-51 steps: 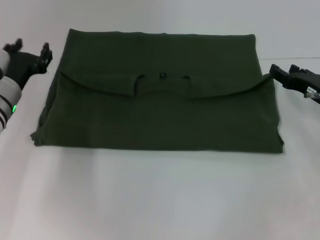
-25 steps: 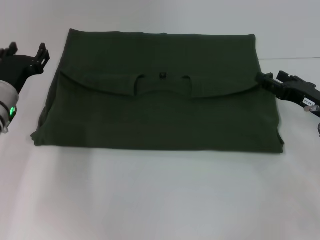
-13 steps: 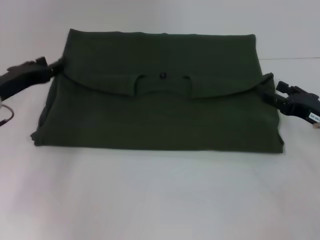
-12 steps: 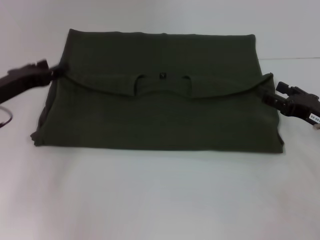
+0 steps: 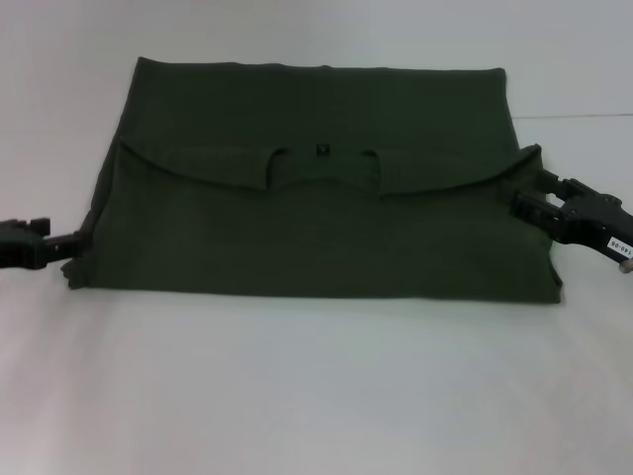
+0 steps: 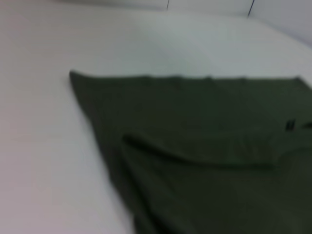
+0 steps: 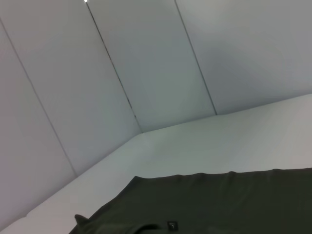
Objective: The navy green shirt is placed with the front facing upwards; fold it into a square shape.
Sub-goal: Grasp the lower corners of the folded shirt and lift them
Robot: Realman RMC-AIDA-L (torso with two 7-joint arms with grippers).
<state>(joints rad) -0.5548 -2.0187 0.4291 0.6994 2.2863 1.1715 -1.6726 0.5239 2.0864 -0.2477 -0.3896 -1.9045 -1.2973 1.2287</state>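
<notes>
The navy green shirt (image 5: 316,198) lies flat on the white table (image 5: 316,396), already folded into a wide rectangle with a curved flap across its middle. Judged soft, limp and light; layers will likely slide, so hold at edge hems through all layers. The left gripper (image 5: 59,243) sits at the shirt's 8 o'clock corner, hovering just above the edge; the right gripper (image 5: 529,205) at 3 o'clock hovering above the side. Both pincers are apart.
</notes>
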